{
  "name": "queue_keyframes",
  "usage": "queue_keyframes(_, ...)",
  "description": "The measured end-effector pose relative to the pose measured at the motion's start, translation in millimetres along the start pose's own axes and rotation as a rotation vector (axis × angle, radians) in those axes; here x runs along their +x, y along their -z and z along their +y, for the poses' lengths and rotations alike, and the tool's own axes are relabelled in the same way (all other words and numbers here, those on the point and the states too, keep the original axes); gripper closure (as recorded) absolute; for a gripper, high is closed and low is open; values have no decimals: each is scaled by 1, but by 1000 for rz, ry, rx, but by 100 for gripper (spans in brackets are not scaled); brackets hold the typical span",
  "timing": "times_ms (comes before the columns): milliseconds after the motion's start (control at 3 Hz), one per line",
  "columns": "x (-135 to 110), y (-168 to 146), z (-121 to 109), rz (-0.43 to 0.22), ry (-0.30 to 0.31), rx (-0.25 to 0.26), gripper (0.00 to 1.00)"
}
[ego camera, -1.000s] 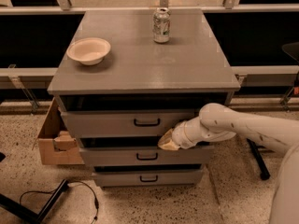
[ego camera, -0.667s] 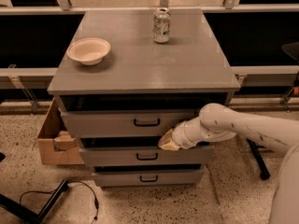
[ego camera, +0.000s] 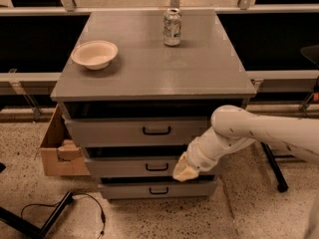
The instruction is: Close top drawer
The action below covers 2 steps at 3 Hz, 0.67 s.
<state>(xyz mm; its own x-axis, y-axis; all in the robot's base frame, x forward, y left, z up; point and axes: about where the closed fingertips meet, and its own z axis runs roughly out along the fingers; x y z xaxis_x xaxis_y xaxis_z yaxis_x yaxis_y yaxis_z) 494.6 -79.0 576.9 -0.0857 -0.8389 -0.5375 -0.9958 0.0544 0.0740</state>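
Note:
The top drawer is the uppermost gray front with a small black bar handle. It stands out only slightly from under the cabinet top, with a dark gap above it. My gripper is at the end of the white arm, low on the cabinet's right side. It sits in front of the middle drawer, below and right of the top drawer's handle, not touching the top drawer.
A white bowl and a soda can stand on the cabinet top. The bottom drawer is below. A cardboard box sits left of the cabinet. A black cable and stand lie on the floor.

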Motion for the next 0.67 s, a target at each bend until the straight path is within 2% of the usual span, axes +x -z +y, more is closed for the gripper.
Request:
queue_keyframes(333,-3,43,47,135,-3,-110,100)
queue_keyframes(667,6,108,58,285,-67,-107,100)
